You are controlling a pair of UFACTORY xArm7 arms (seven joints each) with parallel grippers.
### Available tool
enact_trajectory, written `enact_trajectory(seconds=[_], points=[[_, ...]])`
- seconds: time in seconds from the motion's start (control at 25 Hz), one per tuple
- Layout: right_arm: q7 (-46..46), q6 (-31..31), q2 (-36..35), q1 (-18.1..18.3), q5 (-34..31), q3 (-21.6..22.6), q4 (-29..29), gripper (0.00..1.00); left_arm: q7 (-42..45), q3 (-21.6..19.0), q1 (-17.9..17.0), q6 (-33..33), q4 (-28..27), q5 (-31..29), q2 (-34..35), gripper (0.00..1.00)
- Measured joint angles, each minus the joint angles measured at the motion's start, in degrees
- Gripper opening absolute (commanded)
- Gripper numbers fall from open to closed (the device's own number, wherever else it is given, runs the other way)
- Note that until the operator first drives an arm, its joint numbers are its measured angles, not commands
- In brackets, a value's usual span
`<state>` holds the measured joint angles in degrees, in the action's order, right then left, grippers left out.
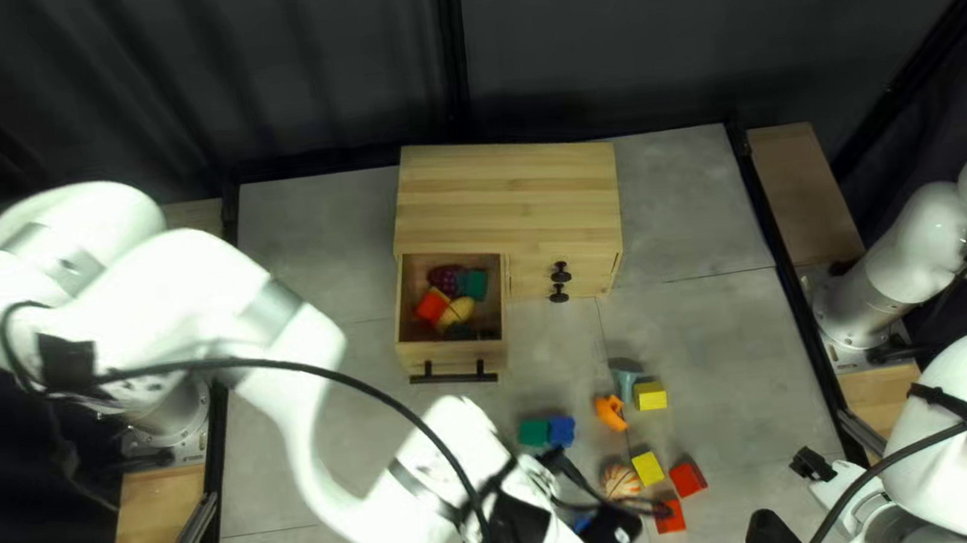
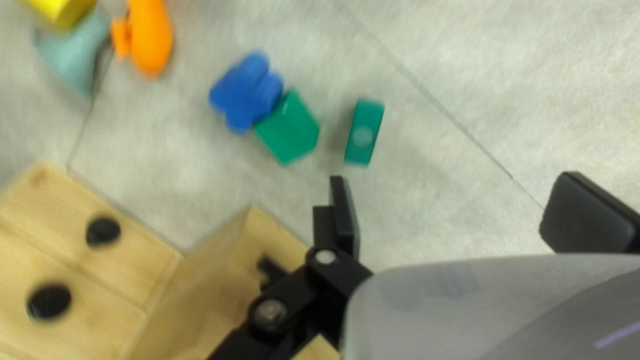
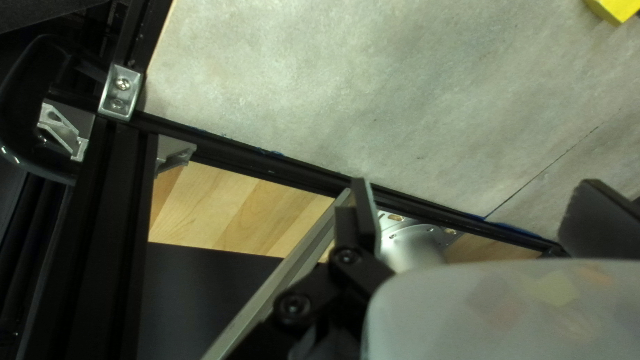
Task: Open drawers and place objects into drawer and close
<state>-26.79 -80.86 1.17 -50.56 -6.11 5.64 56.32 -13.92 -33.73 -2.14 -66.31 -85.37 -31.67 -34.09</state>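
In the top left view my left gripper (image 1: pixel 516 535) is below the open drawer (image 1: pixel 458 362), which holds several colored pieces; my right gripper (image 1: pixel 791 501) is low at the right. Above the table in the left wrist view, my left gripper (image 2: pixel 460 210) stands open and empty. Ahead of it lie a flat green block (image 2: pixel 364 132), a larger green block (image 2: pixel 289 128) and a touching blue flower-shaped piece (image 2: pixel 246 92). The orange piece (image 2: pixel 151 37) lies farther off. My right gripper (image 3: pixel 477 217) is open with nothing held.
The wooden cabinet (image 1: pixel 511 190) has round black knobs beside the open drawer. Yellow blocks (image 1: pixel 651 396), red blocks (image 1: pixel 687 479), a striped ball (image 1: pixel 620 482) and a grey-blue piece (image 1: pixel 626 383) lie on the table. A black frame rail (image 3: pixel 267 160) runs under my right gripper.
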Motion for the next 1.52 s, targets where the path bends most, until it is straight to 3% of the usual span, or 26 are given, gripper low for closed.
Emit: enact_trajectory(seconds=[0.4, 1.52], points=[[0.0, 0.0, 0.0, 0.0, 0.0, 0.0, 0.0, 1.0, -4.77, 0.33, 2.44, 4.67, 0.44, -0.48, -4.53, 0.99], [0.0, 0.0, 0.0, 0.0, 0.0, 0.0, 0.0, 1.0, -6.63, 0.42, 4.79, 2.13, -1.21, 3.42, -8.29, 0.93]])
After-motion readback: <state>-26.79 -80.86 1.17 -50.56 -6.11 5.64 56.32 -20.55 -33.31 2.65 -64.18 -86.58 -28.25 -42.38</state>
